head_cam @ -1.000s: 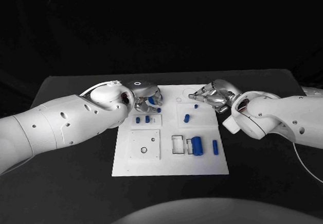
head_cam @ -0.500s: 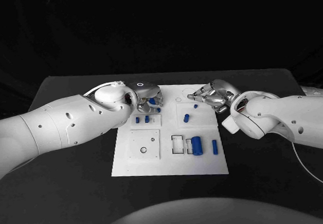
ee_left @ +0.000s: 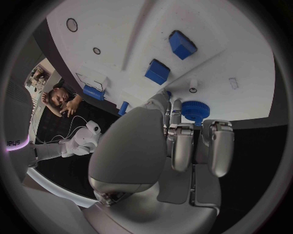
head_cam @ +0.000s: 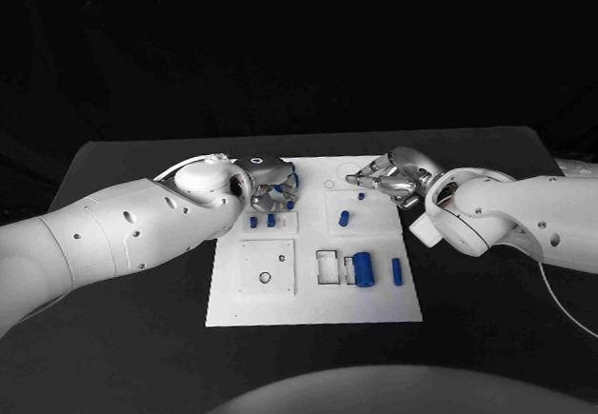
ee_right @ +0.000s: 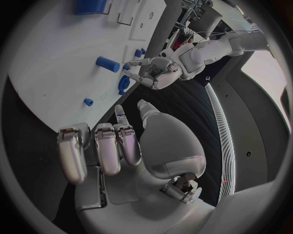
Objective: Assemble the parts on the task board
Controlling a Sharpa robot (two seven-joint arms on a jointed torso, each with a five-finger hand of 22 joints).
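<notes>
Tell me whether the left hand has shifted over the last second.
Barely. The left hand has edged slightly down toward the task board, holding nothing yet.

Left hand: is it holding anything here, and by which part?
The left hand holds nothing yet; its fingertips are at a small blue part beside the gear. The right hand holds nothing.

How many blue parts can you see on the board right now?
8: a gear and a small part at the left robot hand, two pegs beside it, a peg and a small stud mid-board, a large cylinder and slim pin near the front. The hand may hide more.
</notes>
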